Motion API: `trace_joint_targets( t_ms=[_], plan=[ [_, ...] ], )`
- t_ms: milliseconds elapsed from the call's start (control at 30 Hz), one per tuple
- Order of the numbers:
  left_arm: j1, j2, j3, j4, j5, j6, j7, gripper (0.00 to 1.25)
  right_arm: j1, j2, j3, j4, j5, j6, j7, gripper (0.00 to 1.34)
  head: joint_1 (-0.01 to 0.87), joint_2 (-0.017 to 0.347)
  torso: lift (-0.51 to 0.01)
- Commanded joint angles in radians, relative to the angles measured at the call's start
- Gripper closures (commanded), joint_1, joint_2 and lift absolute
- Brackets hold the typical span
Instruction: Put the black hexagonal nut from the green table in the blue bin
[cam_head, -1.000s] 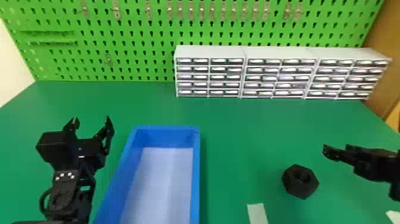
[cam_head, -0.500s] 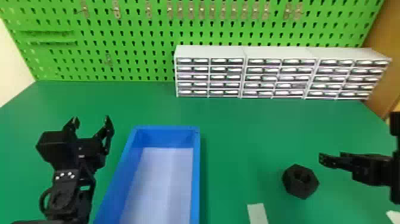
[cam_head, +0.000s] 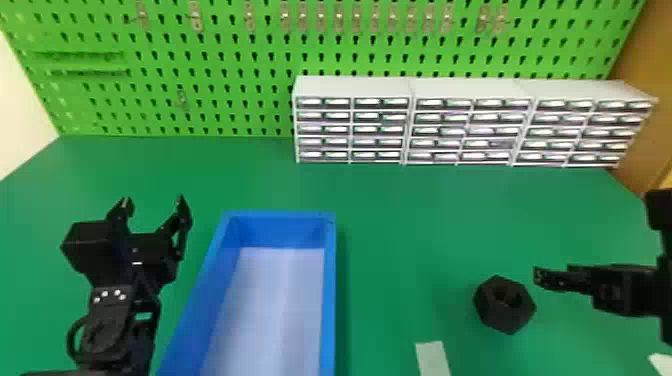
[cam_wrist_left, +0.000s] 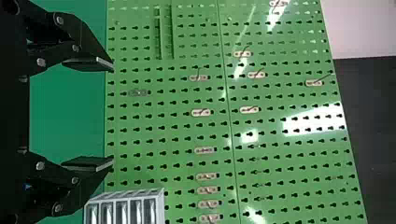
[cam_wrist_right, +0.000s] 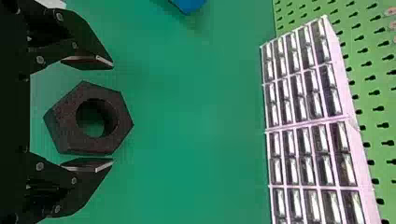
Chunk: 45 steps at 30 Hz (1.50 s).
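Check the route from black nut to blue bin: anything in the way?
Nothing visible stands on the green table between the black nut and the blue bin, but the bin's right wall must be cleared; the pale strip lies nearer the robot.

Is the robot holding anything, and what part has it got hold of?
Nothing is held. The left gripper is open and empty. The right gripper is open too, and the nut sits on the table.
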Motion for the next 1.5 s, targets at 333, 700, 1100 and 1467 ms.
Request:
trace_joint_targets(
  t_ms=[333,700,1100,1467],
  plan=[
    [-0.003,-0.003,0.001,0.000,0.001,0.000,0.000,0.52,-0.006,0.002,0.019,0.007,0.039,0.004,0.027,0.52,0.657,0.057,-0.095],
    [-0.003,-0.003,0.001,0.000,0.001,0.000,0.000,0.52,-0.008,0.000,0.028,0.010,0.054,0.015,0.050,0.52,0.657,0.057,-0.095],
    [-0.005,-0.003,-0.002,0.000,0.001,0.000,0.000,0.52,-0.022,-0.004,0.065,0.036,0.056,0.026,0.062,0.52,0.657,0.057,-0.095],
    [-0.009,-0.003,-0.008,0.005,-0.001,0.000,0.000,0.52,-0.034,-0.012,0.092,0.064,0.070,0.026,0.067,0.52,0.657,0.057,-0.095]
  ],
)
